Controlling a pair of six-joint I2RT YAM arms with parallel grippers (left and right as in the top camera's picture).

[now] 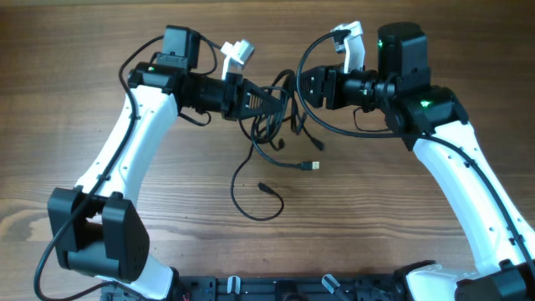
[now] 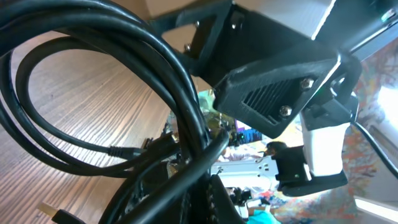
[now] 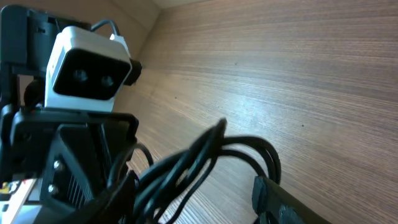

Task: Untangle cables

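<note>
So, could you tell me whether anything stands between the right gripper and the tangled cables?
Nothing visible does. The cables bunch at the left gripper, which appears to hold them, close in front of the right gripper with no other object between. The left gripper sits behind the tangle, not in front of it.

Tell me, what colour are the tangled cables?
The cables are black; the overhead view shows them best.

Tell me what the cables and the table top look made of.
The cables look sheathed in black rubber or plastic, smooth with a slight sheen, bending in soft loops. One plug tip is pale, probably metal. The table top looks like wood or wood-look laminate, matte, with fine straight grain.
</note>
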